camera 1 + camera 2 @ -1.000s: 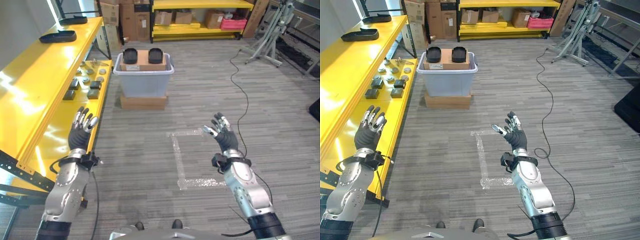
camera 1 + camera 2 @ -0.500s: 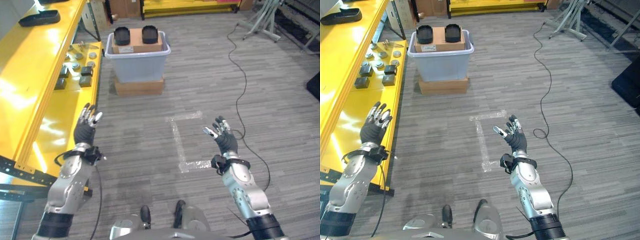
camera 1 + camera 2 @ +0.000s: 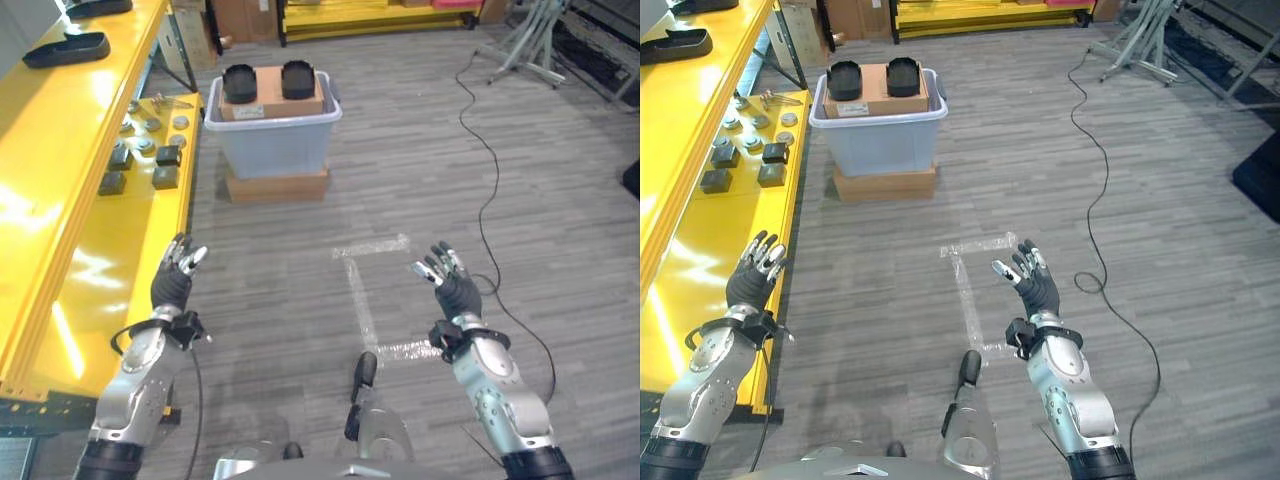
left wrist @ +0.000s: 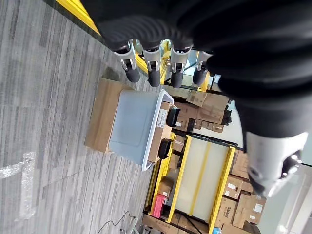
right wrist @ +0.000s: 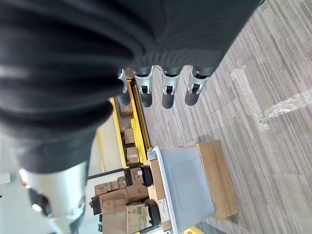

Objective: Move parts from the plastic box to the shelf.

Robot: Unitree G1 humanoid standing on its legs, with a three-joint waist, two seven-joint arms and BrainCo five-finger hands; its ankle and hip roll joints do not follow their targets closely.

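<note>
A grey plastic box (image 3: 273, 145) stands on a flat wooden base at the far middle of the floor. A brown carton with two black parts (image 3: 240, 82) on top sits in it. The yellow shelf (image 3: 60, 200) runs along the left, with several small dark and silver parts (image 3: 165, 155) on its lower level. My left hand (image 3: 171, 283) is raised beside the shelf's edge, open and empty. My right hand (image 3: 453, 290) is raised over the floor to the right, also open and empty. Both hands are well short of the box (image 4: 134, 129).
Black trays (image 3: 66, 48) lie on the shelf's upper level. Grey tape marks (image 3: 362, 285) make an open three-sided outline on the floor between my hands. A black cable (image 3: 485, 190) snakes across the floor at right. Another yellow rack with cartons (image 3: 380, 10) stands at the back.
The whole picture has shifted, so the camera has moved and the box looks a little nearer. Both hands stay raised and open, now slightly lower in view.
</note>
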